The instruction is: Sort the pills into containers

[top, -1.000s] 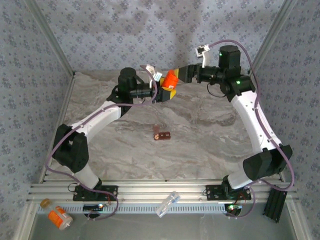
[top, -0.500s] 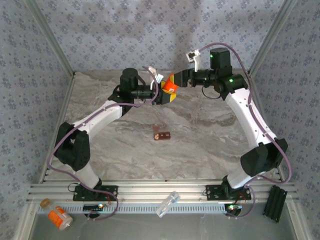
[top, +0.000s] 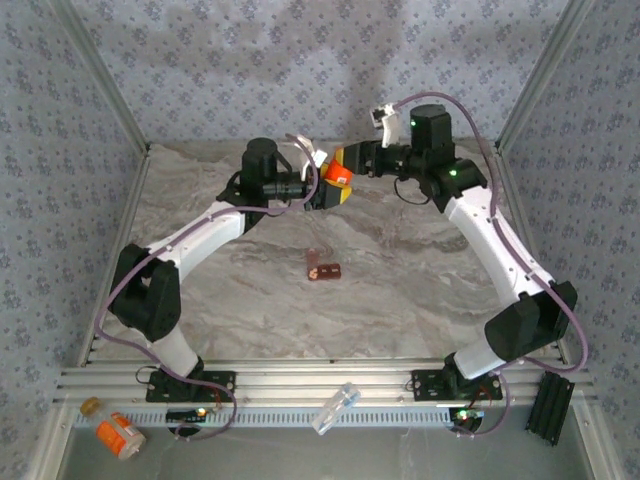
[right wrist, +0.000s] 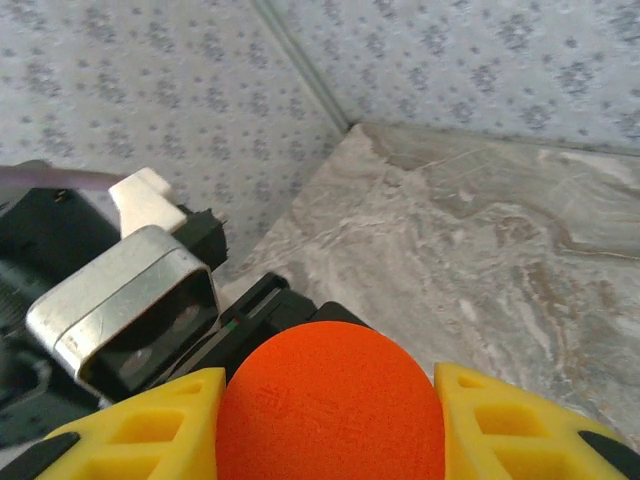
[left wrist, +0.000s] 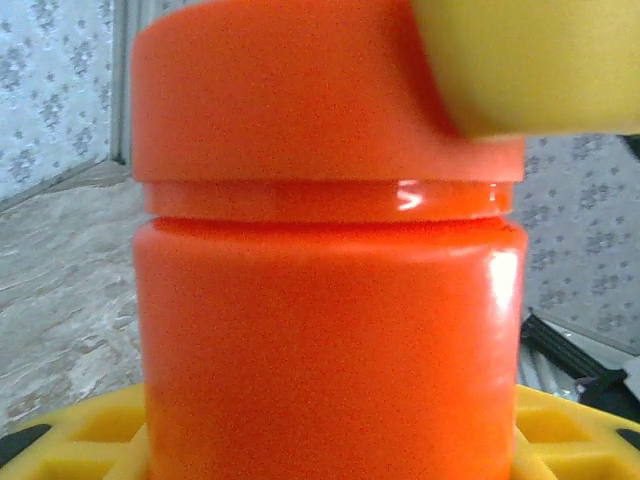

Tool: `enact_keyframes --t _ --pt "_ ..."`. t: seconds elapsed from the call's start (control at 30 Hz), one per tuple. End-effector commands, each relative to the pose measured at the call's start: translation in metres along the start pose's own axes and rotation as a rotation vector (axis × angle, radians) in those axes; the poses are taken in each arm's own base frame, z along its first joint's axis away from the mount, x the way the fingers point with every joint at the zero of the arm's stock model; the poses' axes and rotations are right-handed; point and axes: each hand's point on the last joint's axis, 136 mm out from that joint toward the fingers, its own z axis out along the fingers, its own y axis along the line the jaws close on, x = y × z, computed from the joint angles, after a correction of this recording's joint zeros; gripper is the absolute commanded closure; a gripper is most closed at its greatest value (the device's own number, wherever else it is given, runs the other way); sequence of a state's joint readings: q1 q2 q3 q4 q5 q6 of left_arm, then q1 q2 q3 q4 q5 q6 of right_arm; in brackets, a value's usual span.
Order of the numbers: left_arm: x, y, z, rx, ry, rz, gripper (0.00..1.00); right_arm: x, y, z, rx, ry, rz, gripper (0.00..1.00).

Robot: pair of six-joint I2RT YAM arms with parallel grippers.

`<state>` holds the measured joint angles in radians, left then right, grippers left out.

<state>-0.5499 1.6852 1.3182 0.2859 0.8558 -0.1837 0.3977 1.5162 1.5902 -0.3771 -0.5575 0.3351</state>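
Bottle [left wrist: 330,330] gripped by left pincer [top: 337,191], right pincer [right wrist: 328,425]

An orange bottle [left wrist: 330,330], red-brown box [top: 323,268], grey marbled table [top: 400,290].

Top view: the small dark red-brown rectangular box [top: 323,268] near the middle of the marbled table [top: 420,290] is too small to resolve its compartments or contents. The orange plastic bottle [top: 338,173] near the far edge is partly covered by yellow fingers [top: 344,196].

Left wrist view: the bottle's base is cut off by the bottom edge, and its orange cap [left wrist: 300,90] is cropped at the top edge. A blurred yellow finger overlaps the cap's upper right.

Right wrist view: the cap hides the bottle body. The bottom edge cuts off the cap and both fingers.

The bottle's opaque wall hides its contents.
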Motion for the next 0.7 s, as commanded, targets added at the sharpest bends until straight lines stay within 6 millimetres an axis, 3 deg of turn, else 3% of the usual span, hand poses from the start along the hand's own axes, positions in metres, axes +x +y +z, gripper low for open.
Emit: enact_keyframes --t 0.0,0.13,0.37,0.43,0.5,0.67 --pt "-0.042 -0.017 0.006 -0.1 -0.118 0.169 1.0 0.041 0.001 0.026 0.088 0.088 0.135 0.72" --pt "-0.039 -0.014 0.016 -0.224 -0.144 0.231 1.0 0.044 -0.014 0.037 0.163 0.03 0.253 0.73" --pt "-0.035 -0.01 0.024 -0.289 -0.167 0.239 1.0 0.038 -0.012 0.04 0.148 0.003 0.281 0.71" --pt "-0.034 -0.008 0.023 -0.293 -0.164 0.241 1.0 0.034 -0.01 0.032 0.129 0.001 0.282 0.66" --pt "-0.036 -0.006 0.019 -0.287 -0.167 0.234 1.0 0.024 -0.015 0.02 0.126 -0.03 0.285 0.55" --pt "-0.042 -0.006 0.006 -0.224 -0.184 0.199 1.0 -0.009 -0.024 -0.032 0.107 -0.152 0.22 0.3"
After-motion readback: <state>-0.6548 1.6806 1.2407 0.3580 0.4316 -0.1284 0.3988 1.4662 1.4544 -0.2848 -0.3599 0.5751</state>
